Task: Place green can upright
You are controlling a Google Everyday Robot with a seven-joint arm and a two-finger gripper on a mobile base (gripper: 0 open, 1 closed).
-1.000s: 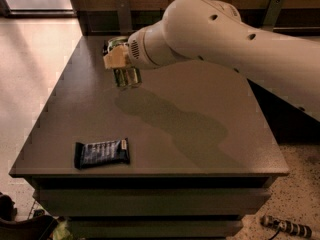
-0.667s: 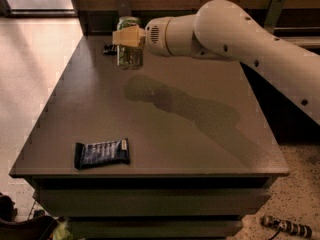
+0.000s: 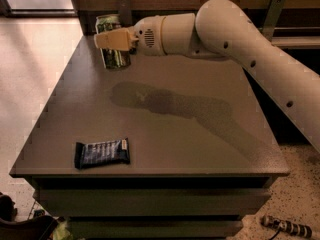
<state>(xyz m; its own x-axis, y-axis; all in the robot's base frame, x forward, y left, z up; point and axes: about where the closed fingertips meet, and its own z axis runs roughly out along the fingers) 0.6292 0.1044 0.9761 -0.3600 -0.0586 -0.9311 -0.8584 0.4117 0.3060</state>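
The green can is dark green and silver and hangs about vertical over the far left of the grey table. My gripper reaches in from the right and is shut on the can's middle, one tan finger crossing its front. The can's top shows above the finger and its lower end hangs clearly above the table top, not touching it. The white arm stretches to the right edge of the view.
A flat dark-blue snack wrapper lies near the table's front left corner. A wooden wall and a metal post stand behind the table. The floor lies to the left, with a small cylindrical object at the bottom right.
The gripper has lifted the can off the table and carried it a little to the left and back. The can now hangs more upright. The wrapper has not moved.
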